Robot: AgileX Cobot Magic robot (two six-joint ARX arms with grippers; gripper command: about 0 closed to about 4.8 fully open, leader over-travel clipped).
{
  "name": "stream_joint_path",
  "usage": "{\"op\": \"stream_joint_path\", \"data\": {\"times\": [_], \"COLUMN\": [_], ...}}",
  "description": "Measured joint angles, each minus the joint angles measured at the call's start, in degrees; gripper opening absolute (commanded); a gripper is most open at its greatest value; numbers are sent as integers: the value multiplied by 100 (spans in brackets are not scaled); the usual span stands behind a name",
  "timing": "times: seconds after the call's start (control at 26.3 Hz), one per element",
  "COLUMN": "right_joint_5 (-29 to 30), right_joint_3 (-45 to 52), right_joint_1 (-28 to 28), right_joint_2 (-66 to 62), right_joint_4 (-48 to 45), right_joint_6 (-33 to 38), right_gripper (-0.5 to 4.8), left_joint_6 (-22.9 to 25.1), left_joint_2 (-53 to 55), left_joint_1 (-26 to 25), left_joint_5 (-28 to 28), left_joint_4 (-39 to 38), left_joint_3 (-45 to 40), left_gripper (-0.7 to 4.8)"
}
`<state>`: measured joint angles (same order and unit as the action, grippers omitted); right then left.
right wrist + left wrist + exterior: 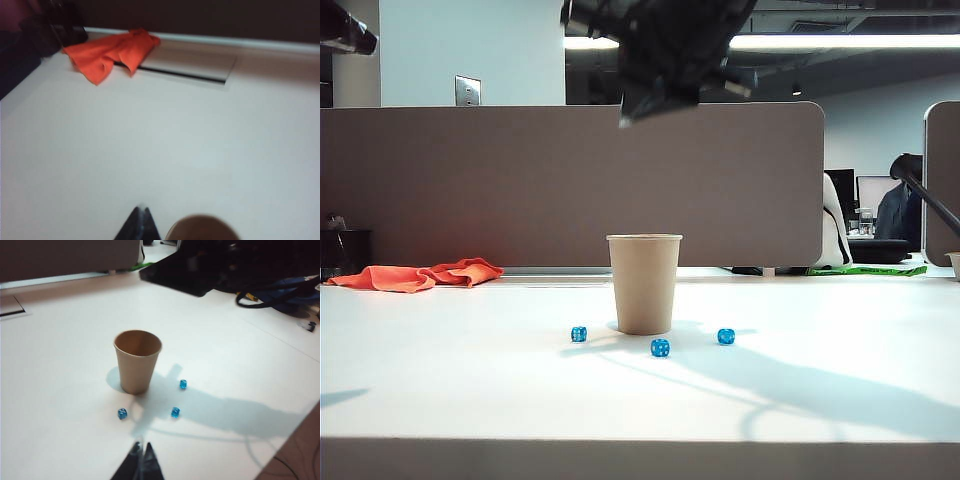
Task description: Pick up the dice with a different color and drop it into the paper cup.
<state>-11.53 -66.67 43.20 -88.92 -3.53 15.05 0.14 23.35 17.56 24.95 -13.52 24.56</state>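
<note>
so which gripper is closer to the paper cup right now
Right. The right gripper, fingers shut, hangs above the paper cup, well clear of its rim. The left gripper, also shut, sits back from the cup, beyond the blue dice.

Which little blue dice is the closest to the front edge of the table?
Find the tan paper cup standing in the middle of the white table. Three blue dice lie around its base. The one you want is the middle blue dice, just right of the cup's foot and nearer the front edge than the two others.
</note>
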Motion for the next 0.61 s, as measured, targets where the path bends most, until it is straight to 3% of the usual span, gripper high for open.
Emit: {"op": "stream_joint_path", "data": {"times": [0.27,0.46,0.61], "right_joint_5": [-92,-138,-142], "right_joint_3": [-7,42,739], "right_joint_1": [-48,-374,-723], "right_joint_2": [717,981,1580], "right_joint_4": [531,1296,1073], "right_joint_6": [-1904,-2031,-2037], "right_gripper": [-6,-6,-5], "left_joint_6": [0,0,0], "left_joint_2": [-17,-227,-817], "left_joint_1": [0,0,0], "left_joint_5": [-514,-1123,-1696], "left_joint_4": [243,236,238], "left_joint_3": [2,0,0], "left_gripper": [-6,-6,-6]}}
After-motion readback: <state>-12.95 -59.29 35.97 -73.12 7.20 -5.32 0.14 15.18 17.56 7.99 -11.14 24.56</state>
